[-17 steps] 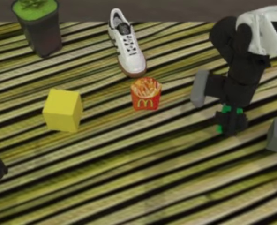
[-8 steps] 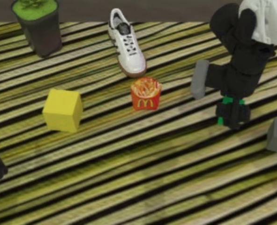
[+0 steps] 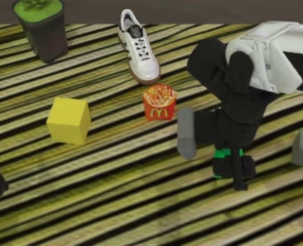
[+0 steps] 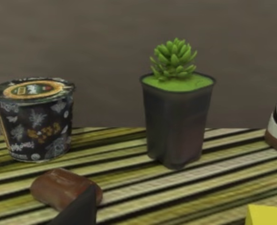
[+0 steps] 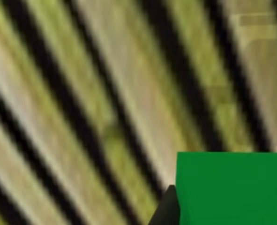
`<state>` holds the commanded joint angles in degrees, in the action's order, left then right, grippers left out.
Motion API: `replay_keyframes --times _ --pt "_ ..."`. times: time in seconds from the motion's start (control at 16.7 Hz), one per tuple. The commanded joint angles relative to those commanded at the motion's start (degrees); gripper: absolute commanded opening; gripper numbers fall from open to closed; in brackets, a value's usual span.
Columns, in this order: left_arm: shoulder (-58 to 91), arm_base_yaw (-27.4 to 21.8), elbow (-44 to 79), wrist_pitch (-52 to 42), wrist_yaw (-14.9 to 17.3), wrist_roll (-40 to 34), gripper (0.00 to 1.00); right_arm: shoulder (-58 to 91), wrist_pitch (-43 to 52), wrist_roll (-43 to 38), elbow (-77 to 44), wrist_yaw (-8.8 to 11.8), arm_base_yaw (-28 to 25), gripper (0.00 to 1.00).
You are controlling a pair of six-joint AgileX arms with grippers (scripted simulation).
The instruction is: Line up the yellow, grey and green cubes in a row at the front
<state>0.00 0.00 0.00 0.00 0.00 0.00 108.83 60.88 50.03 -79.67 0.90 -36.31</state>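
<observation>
My right gripper (image 3: 232,165) pinches the green cube (image 5: 232,187) near the table's (image 3: 115,205) 4 o'clock. Releasing high risks it tumbling. Left gripper: cannot tell.

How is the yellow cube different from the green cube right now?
The yellow cube rests on the striped table at the top view's left, free of any arm; the green cube is clamped in the right gripper further right. The yellow cube shows whole and looks much bigger; the green cube peeks out only as slivers beside the black fingers. Both are plain, single-colour blocks.
</observation>
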Motion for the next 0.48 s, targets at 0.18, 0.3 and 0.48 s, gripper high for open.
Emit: replay_keyframes --times 0.18,0.3,0.48 --pt "0.0 0.0 0.0 0.0 0.0 0.0 1.0 -3.2 -0.33 -0.4 3.39 0.07 -4.06 0.0" --pt "0.0 0.0 0.0 0.0 0.0 0.0 1.0 -3.45 -0.36 -0.44 3.64 0.07 -4.32 0.0" --pt "0.0 0.0 0.0 0.0 0.0 0.0 1.0 -3.13 -0.45 -0.51 3.61 0.1 -4.1 0.0"
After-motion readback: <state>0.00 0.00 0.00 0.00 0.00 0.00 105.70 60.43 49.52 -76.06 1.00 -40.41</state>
